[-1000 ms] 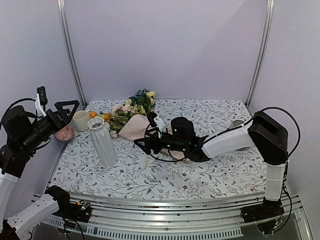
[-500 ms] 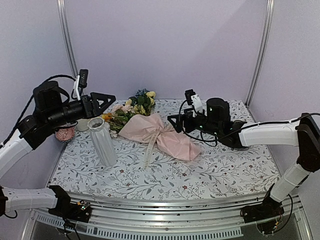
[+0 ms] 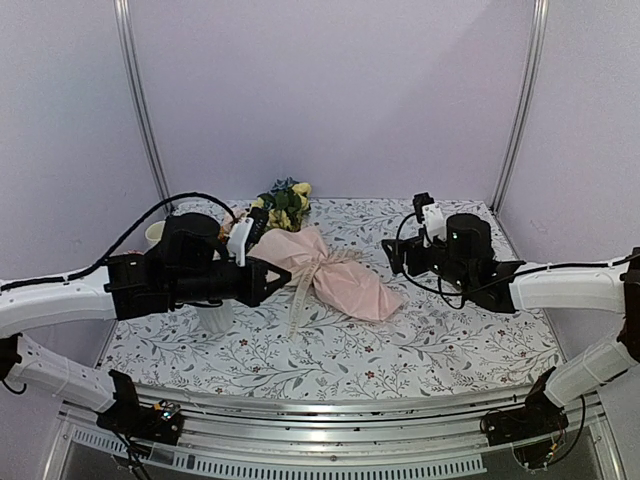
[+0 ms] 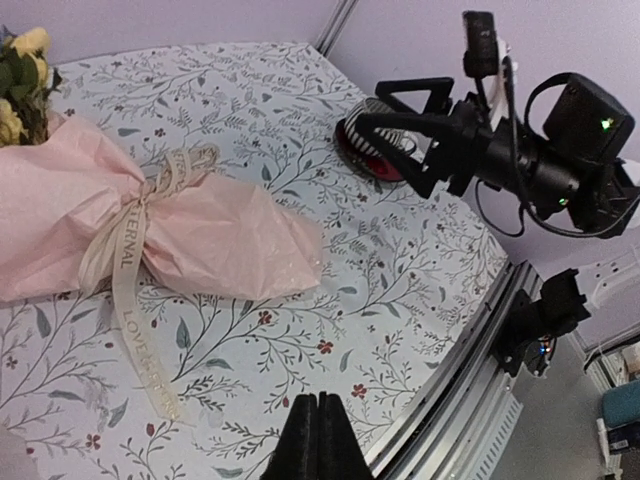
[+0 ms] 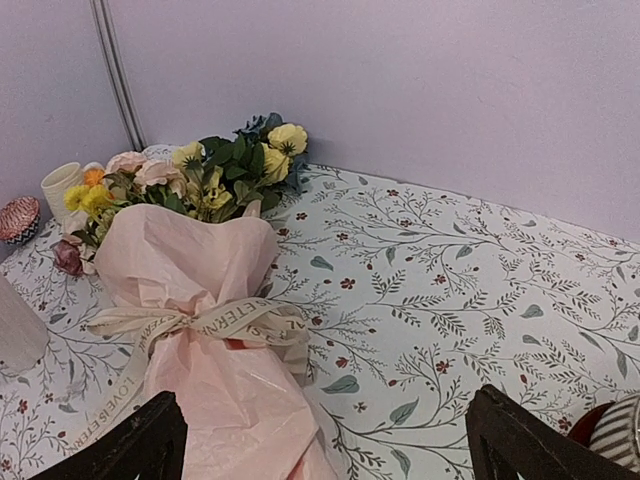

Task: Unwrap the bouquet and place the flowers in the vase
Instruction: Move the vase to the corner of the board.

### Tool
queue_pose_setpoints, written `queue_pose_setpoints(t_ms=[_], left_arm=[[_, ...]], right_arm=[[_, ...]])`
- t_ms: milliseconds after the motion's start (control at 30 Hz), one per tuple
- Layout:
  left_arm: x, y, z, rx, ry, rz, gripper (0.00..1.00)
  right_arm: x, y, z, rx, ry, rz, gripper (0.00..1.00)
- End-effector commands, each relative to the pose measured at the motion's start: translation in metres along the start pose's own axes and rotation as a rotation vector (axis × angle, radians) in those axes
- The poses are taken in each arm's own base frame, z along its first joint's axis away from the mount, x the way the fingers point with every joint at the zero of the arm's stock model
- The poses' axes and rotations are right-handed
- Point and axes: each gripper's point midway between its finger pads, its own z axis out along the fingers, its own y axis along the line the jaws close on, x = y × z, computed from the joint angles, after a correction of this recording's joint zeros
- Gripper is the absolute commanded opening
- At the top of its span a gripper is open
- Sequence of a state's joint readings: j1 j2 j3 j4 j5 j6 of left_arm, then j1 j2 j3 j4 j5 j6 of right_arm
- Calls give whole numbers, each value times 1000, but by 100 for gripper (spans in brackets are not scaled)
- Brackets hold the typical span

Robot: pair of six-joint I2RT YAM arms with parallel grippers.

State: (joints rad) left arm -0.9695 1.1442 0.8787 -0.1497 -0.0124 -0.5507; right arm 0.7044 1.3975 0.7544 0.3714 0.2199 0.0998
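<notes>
The bouquet (image 3: 335, 275) lies on its side mid-table, pale pink paper (image 4: 205, 235) tied with a cream ribbon (image 5: 215, 322). Its flowers (image 5: 205, 175) point to the back left. My left gripper (image 3: 283, 279) hovers just left of the wrap, shut with nothing in it; in its wrist view the left gripper (image 4: 317, 405) points at bare cloth near the front edge. Right of the bouquet, my right gripper (image 3: 397, 257) stands wide open and empty, and its wrist view shows the right gripper (image 5: 325, 400) facing the ribbon knot. The white vase (image 3: 213, 318) is mostly hidden behind the left arm.
A cream mug (image 5: 62, 186) and a small pink dish (image 5: 18, 216) sit at the back left. A striped cup on a red saucer (image 4: 372, 152) stands at the right behind the right gripper. The table's front rail (image 4: 470, 340) runs well clear of the left gripper.
The left arm swung in from the far left across the vase toward the bouquet and shut its jaws. The right arm drew back off the wrap to the right, with its jaws fully open.
</notes>
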Motion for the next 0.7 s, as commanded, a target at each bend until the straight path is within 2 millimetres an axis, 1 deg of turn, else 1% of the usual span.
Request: queue_pose_setpoints(t_ms=[0,67,200,300,367,433,500,600,633,667], left_arm=[[27,27,16,-147,16,-9,0],[42,39,24,-189,53,-4,0],[72,70,37,-339,148,-4,0],[91,93,44,-474,244,20,0],[103,107,46,-565,312,41,0],[110,118,45,-638,360,57,0],[113,126,43,-689,390,73,0],[117,133,44,-744,440,95,0],[121,138,44,-776,472,112,0],[120,140,45,-806,491,124,0]], right_arm=[[6,-22,-8,99,-55,15,100],[11,-30,-11,133,-69,21,100],[15,-41,-15,190,-90,27,100],[21,-42,-16,191,-94,27,100],[22,-42,-15,191,-92,26,100],[23,-42,-15,193,-92,24,100],[23,-42,-14,191,-92,21,100],[23,-42,-14,191,-92,18,100],[23,-42,-14,193,-91,16,100],[24,-42,-14,193,-90,15,100]])
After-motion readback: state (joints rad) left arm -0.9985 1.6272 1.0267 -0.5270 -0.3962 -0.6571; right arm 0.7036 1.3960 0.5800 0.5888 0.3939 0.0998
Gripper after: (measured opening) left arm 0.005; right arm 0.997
